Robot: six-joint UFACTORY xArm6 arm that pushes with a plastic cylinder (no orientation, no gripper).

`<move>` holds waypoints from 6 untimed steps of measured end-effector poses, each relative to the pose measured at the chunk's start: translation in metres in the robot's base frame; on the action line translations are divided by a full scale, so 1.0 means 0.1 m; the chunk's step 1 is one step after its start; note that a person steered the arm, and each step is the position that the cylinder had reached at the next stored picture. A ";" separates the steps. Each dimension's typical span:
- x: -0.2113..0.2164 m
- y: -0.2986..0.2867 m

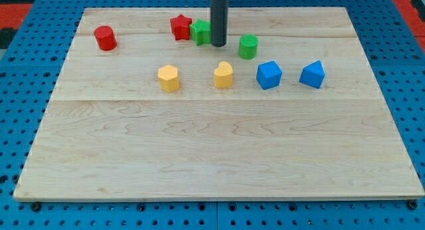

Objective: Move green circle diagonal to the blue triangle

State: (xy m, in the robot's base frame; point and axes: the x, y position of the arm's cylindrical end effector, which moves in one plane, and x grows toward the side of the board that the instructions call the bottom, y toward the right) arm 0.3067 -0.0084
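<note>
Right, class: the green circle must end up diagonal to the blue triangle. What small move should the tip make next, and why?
Probably slide my tip toward the view's right into the green circle. My tip sits just left of it, not touching, and the blue triangle lies further right and lower, so a rightward push should bring the circle toward its upper-left diagonal.

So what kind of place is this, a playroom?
More likely a robot lab test bench. A wooden board lies on a blue pegboard full of holes, and my tip stands among small coloured blocks, between the green star and green circle.
</note>
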 end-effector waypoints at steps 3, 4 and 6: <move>0.00 -0.01; -0.01 0.13; -0.03 -0.56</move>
State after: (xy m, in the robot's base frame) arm 0.3035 -0.0645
